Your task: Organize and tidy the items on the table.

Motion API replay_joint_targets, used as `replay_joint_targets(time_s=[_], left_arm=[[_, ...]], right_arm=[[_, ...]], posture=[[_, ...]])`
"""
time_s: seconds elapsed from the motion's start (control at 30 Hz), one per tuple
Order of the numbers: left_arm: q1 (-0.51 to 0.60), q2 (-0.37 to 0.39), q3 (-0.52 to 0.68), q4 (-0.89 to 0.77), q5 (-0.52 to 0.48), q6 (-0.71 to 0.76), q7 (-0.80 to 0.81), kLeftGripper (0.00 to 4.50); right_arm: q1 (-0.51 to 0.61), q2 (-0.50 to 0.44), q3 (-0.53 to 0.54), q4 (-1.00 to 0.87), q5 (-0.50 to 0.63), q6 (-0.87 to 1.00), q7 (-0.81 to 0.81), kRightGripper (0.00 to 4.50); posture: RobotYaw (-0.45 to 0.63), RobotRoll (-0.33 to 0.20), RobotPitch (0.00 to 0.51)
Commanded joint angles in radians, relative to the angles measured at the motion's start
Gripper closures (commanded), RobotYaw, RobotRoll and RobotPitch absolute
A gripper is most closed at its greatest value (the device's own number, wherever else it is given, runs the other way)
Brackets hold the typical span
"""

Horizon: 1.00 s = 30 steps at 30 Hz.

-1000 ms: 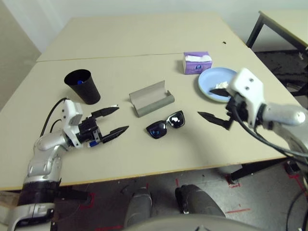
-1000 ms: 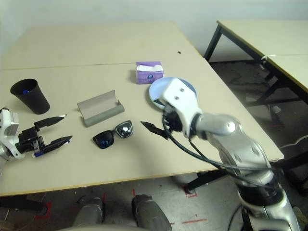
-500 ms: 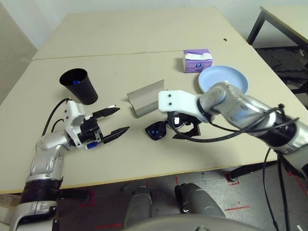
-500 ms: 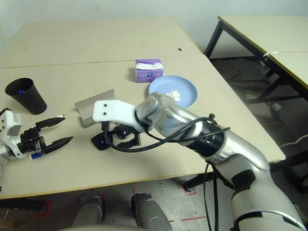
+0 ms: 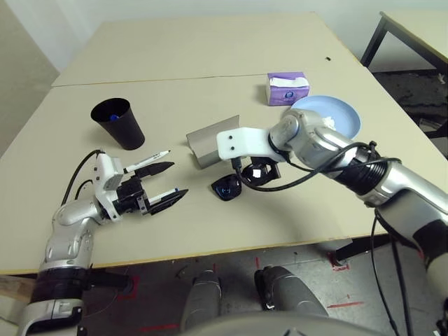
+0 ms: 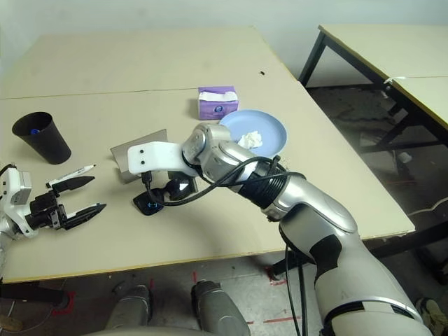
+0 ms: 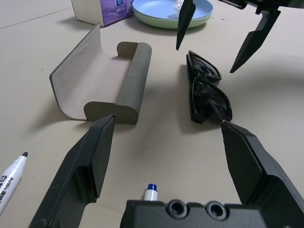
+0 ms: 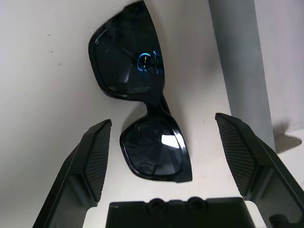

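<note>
Speaker 1: Black, blue-lensed sunglasses (image 8: 142, 95), one pair, lie folded on the beige table (image 5: 210, 241). How many of the other objects are present?

Speaker 2: Two white markers, one black-capped (image 5: 148, 161) and one blue-capped (image 7: 151, 192), lie near the left gripper (image 7: 168, 161). One grey glasses case (image 7: 102, 83), one black cup (image 5: 119, 124) and one purple tissue box (image 5: 287, 89) are also seen. Two plates, one blue (image 7: 166, 8) and one green (image 7: 178, 23), are stacked, blue uppermost.

Speaker 1: What do the containers hold?

Speaker 2: The cup holds something blue; the blue plate bears one crumpled white tissue (image 6: 250, 140); the case stands open, its visible interior bare; white tissue shows at the box's top.

Speaker 1: And the jaws?

Speaker 2: Both pairs are spread, pinching nothing. The right gripper (image 8: 164, 154) is positioned over the sunglasses, beside the case.
</note>
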Motion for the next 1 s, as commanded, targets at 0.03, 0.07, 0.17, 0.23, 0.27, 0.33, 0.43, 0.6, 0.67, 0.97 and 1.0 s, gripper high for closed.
replay_joint_targets(time_s=[0.03, 0.07, 0.17, 0.23, 0.27, 0.33, 0.43, 0.6, 0.67, 0.97, 1.0], left_arm=[[0.017, -0.002, 0.002, 0.002, 0.004, -0.009, -0.002, 0.00], [0.019, -0.002, 0.002, 0.001, 0.004, -0.009, -0.002, 0.00], [0.023, -0.001, 0.002, -0.001, 0.003, -0.010, -0.003, 0.00], [0.026, -0.002, 0.001, -0.005, 0.003, -0.009, -0.002, 0.00], [0.028, -0.003, 0.001, -0.007, 0.002, -0.010, -0.002, 0.00], [0.030, -0.005, -0.001, -0.011, 0.002, -0.010, 0.000, 0.00], [0.032, -0.008, -0.002, -0.015, 0.003, -0.011, 0.002, 0.00], [0.038, -0.009, -0.002, -0.023, 0.002, -0.009, 0.004, 0.00], [0.041, -0.009, -0.002, -0.032, 0.002, -0.004, 0.007, 0.00], [0.044, -0.005, -0.016, -0.123, -0.005, 0.065, 0.049, 0.00], [0.043, -0.004, -0.016, -0.131, -0.006, 0.073, 0.052, 0.00]], right_arm=[[0.027, 0.019, -0.027, 0.025, -0.030, -0.050, 0.003, 0.04], [0.033, 0.024, -0.031, 0.032, -0.038, -0.065, 0.001, 0.04], [0.047, 0.042, -0.045, 0.064, -0.061, -0.114, -0.011, 0.04], [0.056, 0.055, -0.052, 0.092, -0.077, -0.144, -0.019, 0.04], [0.060, 0.060, -0.054, 0.101, -0.084, -0.154, -0.020, 0.04], [0.067, 0.066, -0.057, 0.114, -0.098, -0.174, -0.020, 0.04], [0.085, 0.069, -0.062, 0.123, -0.116, -0.200, -0.014, 0.04], [0.109, 0.061, -0.068, 0.131, -0.148, -0.235, 0.006, 0.04], [0.115, 0.060, -0.073, 0.132, -0.158, -0.239, 0.015, 0.04], [0.126, 0.066, -0.094, 0.119, -0.180, -0.233, 0.054, 0.20], [0.127, 0.068, -0.096, 0.117, -0.182, -0.232, 0.056, 0.43]], posture=[[-0.05, 0.000, 0.126], [-0.05, 0.000, 0.126], [-0.05, 0.000, 0.125], [-0.05, 0.000, 0.125], [-0.04, 0.000, 0.124], [-0.04, 0.000, 0.125], [-0.04, 0.000, 0.124], [-0.04, 0.000, 0.122], [-0.04, 0.000, 0.122], [-0.05, 0.000, 0.124], [-0.05, 0.000, 0.124]])
